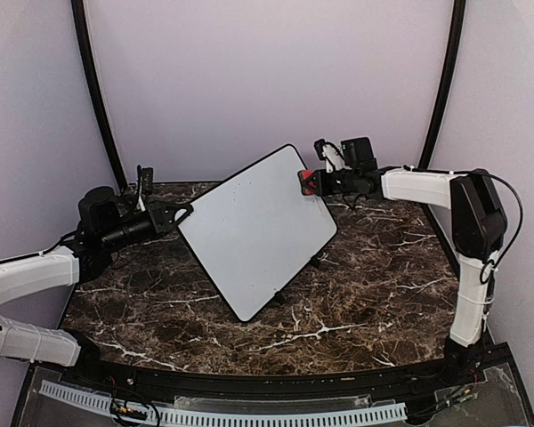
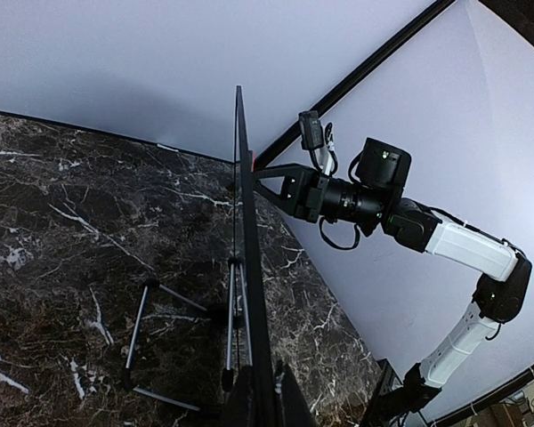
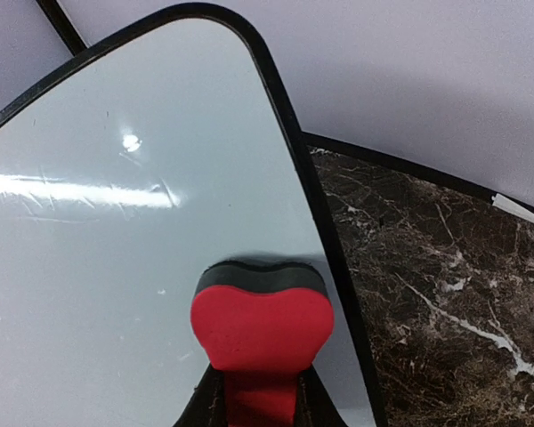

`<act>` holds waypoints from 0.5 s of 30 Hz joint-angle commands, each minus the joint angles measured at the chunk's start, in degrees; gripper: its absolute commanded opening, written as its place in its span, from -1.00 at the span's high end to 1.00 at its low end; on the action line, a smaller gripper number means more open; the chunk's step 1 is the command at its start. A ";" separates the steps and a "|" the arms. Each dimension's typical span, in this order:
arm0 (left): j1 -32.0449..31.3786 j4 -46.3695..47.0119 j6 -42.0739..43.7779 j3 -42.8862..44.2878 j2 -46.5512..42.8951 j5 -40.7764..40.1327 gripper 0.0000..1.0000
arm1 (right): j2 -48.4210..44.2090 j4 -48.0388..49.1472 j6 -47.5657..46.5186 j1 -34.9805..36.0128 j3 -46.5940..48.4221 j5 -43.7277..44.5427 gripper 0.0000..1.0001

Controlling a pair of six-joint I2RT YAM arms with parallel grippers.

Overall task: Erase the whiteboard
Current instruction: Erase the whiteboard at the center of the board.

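Observation:
The whiteboard (image 1: 254, 227), white with a thin black frame, stands tilted on the marble table; I see no marker text on it. My left gripper (image 1: 180, 213) is shut on its left edge, and the left wrist view shows the board edge-on (image 2: 249, 267) between the jaws (image 2: 269, 405). My right gripper (image 1: 313, 181) is shut on a red eraser (image 3: 261, 325) with a dark felt side pressed against the board's face (image 3: 116, 267) near its upper right corner.
A thin metal stand (image 2: 147, 334) props the board from behind, its feet on the table. Black rails (image 1: 93, 89) run up both sides of the pale back wall.

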 commanded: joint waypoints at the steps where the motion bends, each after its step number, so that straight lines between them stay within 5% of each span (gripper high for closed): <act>1: -0.93 9.06 -1.27 0.51 -2.82 6.02 1.00 | 2.84 -1.85 -1.89 -0.12 3.02 0.52 0.63; 15: -0.90 9.44 -1.59 0.52 -2.01 6.40 1.00 | -2.52 12.85 -5.17 -2.21 -18.97 -1.07 0.64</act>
